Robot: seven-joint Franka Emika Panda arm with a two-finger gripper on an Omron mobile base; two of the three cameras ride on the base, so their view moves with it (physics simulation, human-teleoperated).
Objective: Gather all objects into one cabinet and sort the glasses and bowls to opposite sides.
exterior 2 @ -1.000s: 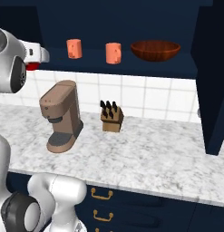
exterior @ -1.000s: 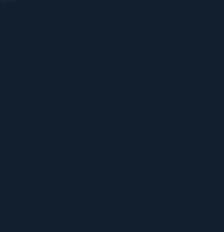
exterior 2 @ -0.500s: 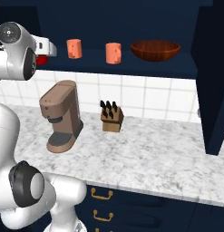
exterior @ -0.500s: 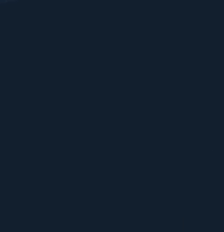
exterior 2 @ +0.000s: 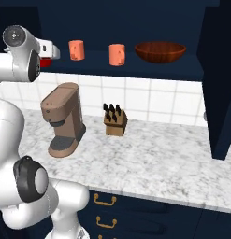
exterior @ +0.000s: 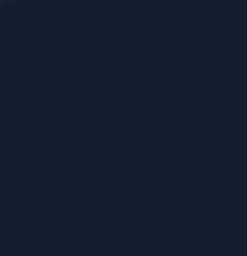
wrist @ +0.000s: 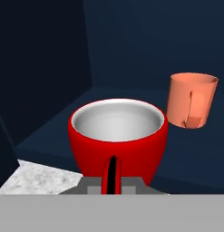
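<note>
You are looking into the open cabinet [exterior 2: 135, 28], a navy blue wall unit whose dark shelf runs above the white tiled wall [exterior 2: 159, 100]. Its door [exterior 2: 222, 79] hangs open at the right edge of the right base view. In the left base view you see nothing but flat navy blue.

On the shelf, from left to right, stand an orange cup [exterior 2: 76, 50], a second orange cup [exterior 2: 117, 54] with a handle, and a brown wooden bowl [exterior 2: 160, 51] nearest the open door. The two cups are apart from each other, and the bowl stands apart from both.

Your gripper [wrist: 112, 181] is closed on a red cup [wrist: 118, 138], held by its handle. The cup is upright with a pale grey inside, and it is held in front of the left part of the shelf. In the hand view one orange cup [wrist: 192, 100] stands beyond it to the right, not touching it. In the right base view a bit of the red shows just past the white wrist [exterior 2: 42, 49], left of the first orange cup. You cannot tell whether the cup's base touches the shelf.

Below the shelf lies a grey marbled counter [exterior 2: 149, 163]. A brown coffee machine [exterior 2: 64, 120] stands toward its left end, and a small knife block [exterior 2: 114, 120] stands near the back edge against the tiles. Navy drawers with brass pulls [exterior 2: 104, 200] run under the counter's front edge.
</note>
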